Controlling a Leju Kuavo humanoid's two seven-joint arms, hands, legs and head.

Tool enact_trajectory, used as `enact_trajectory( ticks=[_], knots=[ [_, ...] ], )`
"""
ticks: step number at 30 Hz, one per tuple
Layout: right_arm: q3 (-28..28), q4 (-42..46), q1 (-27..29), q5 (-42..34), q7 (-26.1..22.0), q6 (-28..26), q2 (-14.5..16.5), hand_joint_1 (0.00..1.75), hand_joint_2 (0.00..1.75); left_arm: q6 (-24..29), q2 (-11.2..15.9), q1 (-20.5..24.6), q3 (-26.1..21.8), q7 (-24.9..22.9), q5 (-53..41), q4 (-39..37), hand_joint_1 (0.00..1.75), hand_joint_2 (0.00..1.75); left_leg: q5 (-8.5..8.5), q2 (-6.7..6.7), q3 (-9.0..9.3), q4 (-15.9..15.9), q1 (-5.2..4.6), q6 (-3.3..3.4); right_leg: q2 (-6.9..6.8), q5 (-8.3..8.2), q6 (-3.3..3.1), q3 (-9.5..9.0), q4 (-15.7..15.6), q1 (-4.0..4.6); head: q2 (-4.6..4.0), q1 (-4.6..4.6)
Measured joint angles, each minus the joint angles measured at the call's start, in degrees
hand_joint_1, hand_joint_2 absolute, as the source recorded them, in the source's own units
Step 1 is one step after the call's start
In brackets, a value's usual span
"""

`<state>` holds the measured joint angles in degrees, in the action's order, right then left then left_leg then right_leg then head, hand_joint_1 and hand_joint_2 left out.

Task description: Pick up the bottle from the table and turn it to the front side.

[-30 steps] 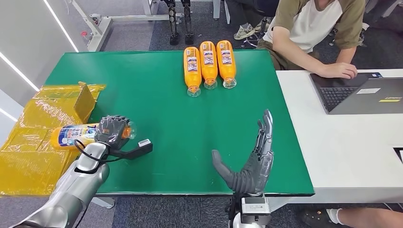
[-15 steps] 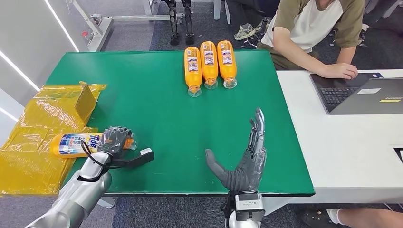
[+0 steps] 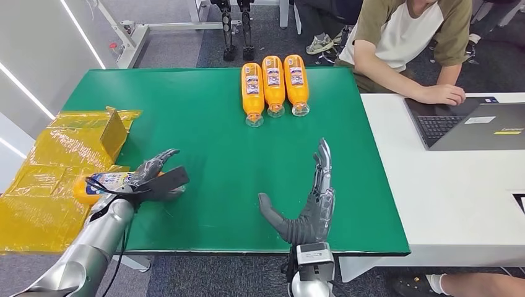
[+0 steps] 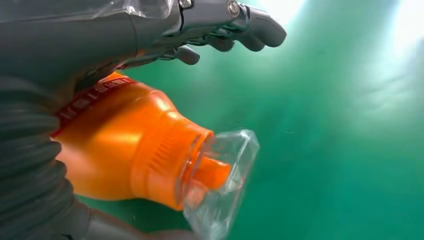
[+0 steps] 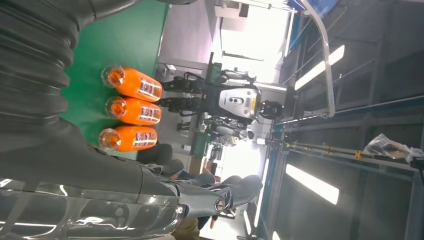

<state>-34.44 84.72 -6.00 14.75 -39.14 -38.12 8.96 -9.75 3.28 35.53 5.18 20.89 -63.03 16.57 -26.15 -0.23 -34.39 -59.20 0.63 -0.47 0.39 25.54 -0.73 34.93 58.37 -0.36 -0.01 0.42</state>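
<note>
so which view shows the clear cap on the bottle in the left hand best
The left wrist view: the clear cap sits close and sharp on the orange bottle, over an orange spout. In the head view the left hand covers that end of the bottle. The right wrist view looks elsewhere.

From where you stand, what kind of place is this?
Probably a robotics lab or test workshop: another humanoid robot stands beyond the green table, a person works at a laptop, and three orange bottles lie in a row.

No legible text, labels on the three far orange bottles (image 3: 273,85) and held bottle (image 4: 130,150) too blurred to read
</note>
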Motion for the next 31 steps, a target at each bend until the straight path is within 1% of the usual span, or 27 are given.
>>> enact_trajectory(
  ticks=[4,7,13,14,16,17,19,21,23,25,27,30,31],
  knots=[
    [-0.1,-0.6,-0.2,-0.4,0.1,0.1,0.0,0.00,1.75,-6.1,0.6,0.1,-3.4,4.8,4.2,0.0,0.00,1.75,0.00,-0.02,0.06,0.0,0.00,0.00,-0.03,0.00,0.00,-0.07,0.0,0.00,0.00,-0.01],
    [-0.1,-0.8,-0.2,-0.4,0.1,0.1,0.0,0.00,1.75,-8.8,1.2,-0.2,-5.4,9.0,6.5,0.0,0.00,1.75,0.02,0.00,0.07,0.0,0.01,-0.03,0.00,0.00,-0.01,-0.05,0.0,0.00,0.01,0.00],
    [0.0,-0.9,-0.1,-0.4,0.0,0.0,0.0,0.00,1.75,-12.1,2.7,-0.6,-7.4,17.1,11.8,1.4,0.00,1.75,0.09,0.04,-0.03,0.0,0.04,-0.13,0.07,-0.03,-0.05,0.13,0.0,0.02,0.01,-0.01],
    [0.0,-0.9,-0.1,-0.4,0.0,0.0,0.0,0.00,1.75,-12.2,3.0,-0.7,-7.5,18.0,14.2,2.4,0.00,1.75,0.11,0.04,-0.08,0.0,0.04,-0.16,0.08,-0.04,-0.06,0.19,0.0,0.02,0.01,-0.01],
    [0.0,-0.9,0.0,-0.3,0.0,0.0,0.0,0.00,1.75,-11.3,3.3,-0.9,-7.2,19.0,21.8,5.9,0.00,1.75,0.12,0.04,-0.18,0.0,0.04,-0.17,0.10,-0.05,-0.07,0.29,0.0,0.02,0.01,0.01],
    [0.0,-0.9,0.1,-0.3,0.0,0.0,-0.1,0.00,1.75,-10.1,3.5,-1.1,-6.8,19.2,26.4,8.1,0.00,1.75,0.12,0.03,-0.21,0.0,0.04,-0.17,0.10,-0.05,-0.07,0.31,0.0,0.02,0.01,0.01],
    [0.0,-0.9,0.4,-0.1,0.0,0.1,-0.1,0.00,1.75,-5.6,3.7,-2.0,-5.0,19.4,37.4,14.2,0.00,1.75,0.12,0.03,-0.23,0.0,0.04,-0.17,0.11,-0.05,-0.07,0.35,0.0,0.02,0.01,0.00],
    [0.1,-0.9,0.8,0.2,-0.1,0.2,-0.2,0.00,1.75,0.9,3.4,-3.4,-2.6,19.4,48.4,22.1,0.00,1.75,0.11,0.00,-0.29,0.0,0.03,-0.17,0.08,-0.05,-0.06,0.39,0.0,0.02,0.00,-0.01],
    [0.2,-0.9,1.2,0.7,-0.3,0.2,-0.3,0.00,1.75,7.5,2.3,-4.4,-0.3,19.4,54.9,29.3,0.00,1.75,0.11,-0.10,-0.36,0.0,0.03,-0.17,-0.01,-0.03,-0.03,0.40,0.0,0.02,0.00,0.00],
    [0.2,-0.8,1.4,1.4,-0.3,0.2,-0.3,0.00,1.75,13.3,0.5,-5.1,1.6,19.4,57.0,34.8,0.00,1.75,0.10,-0.18,-0.38,0.0,0.01,-0.16,-0.08,-0.01,0.00,0.38,-0.1,0.01,0.01,0.01],
    [0.4,-0.6,1.7,2.2,0.1,0.2,-0.3,0.00,1.75,19.2,-1.9,-6.1,3.4,19.4,57.6,39.3,0.00,1.75,0.09,-0.18,-0.39,0.0,-0.01,-0.13,-0.08,-0.01,0.01,0.37,-0.1,0.00,0.01,0.00],
    [0.6,-0.2,2.0,3.1,0.7,0.2,-0.3,0.00,1.75,27.8,-6.0,-7.6,5.7,19.4,57.9,43.5,0.00,1.75,0.05,-0.15,-0.39,-0.1,-0.03,-0.08,-0.06,-0.03,0.04,0.35,-0.1,-0.02,0.00,0.01],
    [0.6,-0.1,2.0,3.2,0.8,0.2,-0.3,0.00,1.75,29.2,-6.7,-7.9,6.1,19.4,57.9,44.0,0.00,1.75,0.04,-0.14,-0.38,-0.1,-0.03,-0.07,-0.05,-0.04,0.04,0.35,-0.1,-0.02,0.00,0.01]
  ],
)
